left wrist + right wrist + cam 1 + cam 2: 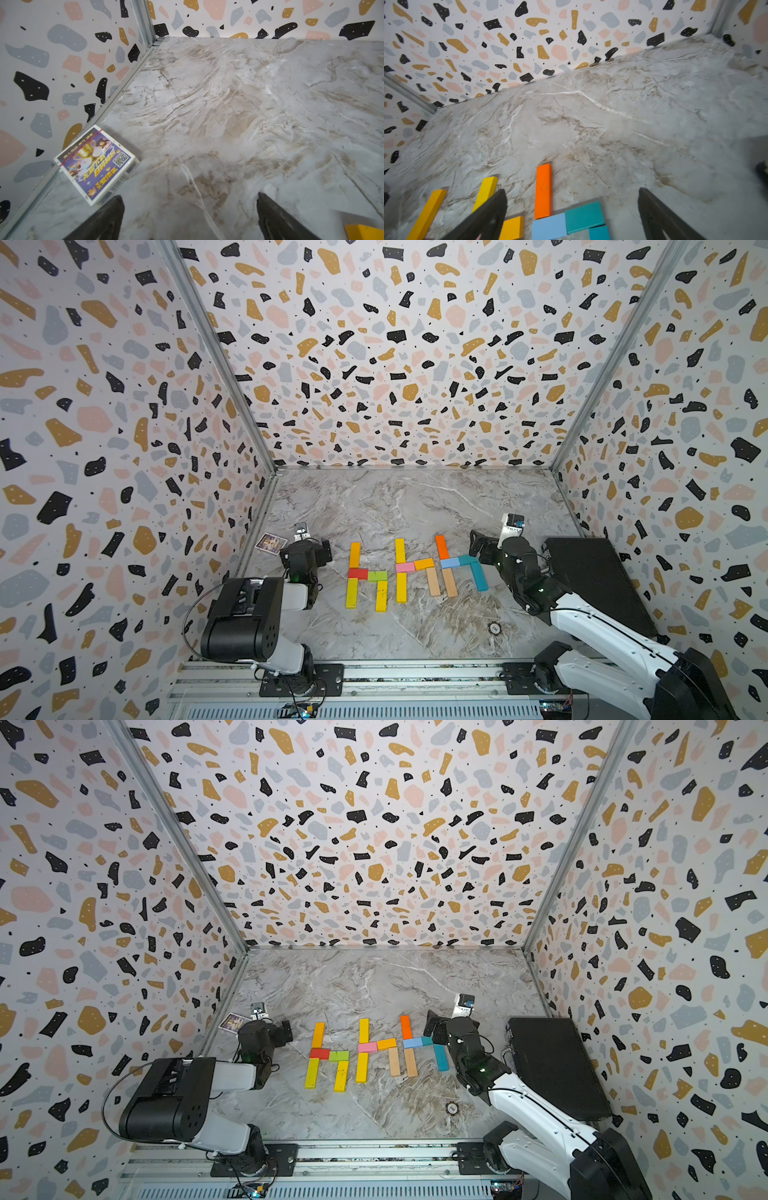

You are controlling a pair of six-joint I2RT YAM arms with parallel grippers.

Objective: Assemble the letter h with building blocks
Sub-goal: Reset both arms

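Note:
Building blocks lie flat on the marble table (415,506) as three h shapes side by side. The left one has an orange bar (354,554), red (358,573) and green (377,576) shorts, and yellow legs. The middle one has a yellow bar (400,550). The right one has an orange bar (543,191), a light blue short (549,225) and a teal short (584,216). My right gripper (572,190) hovers open over the teal short, touching nothing. My left gripper (190,196) is open and empty, left of the shapes.
A small printed box lies by the left wall, beside my left gripper (306,549). A black case (594,580) sits along the right wall behind my right arm. A small round disc (494,628) lies on the table near the front.

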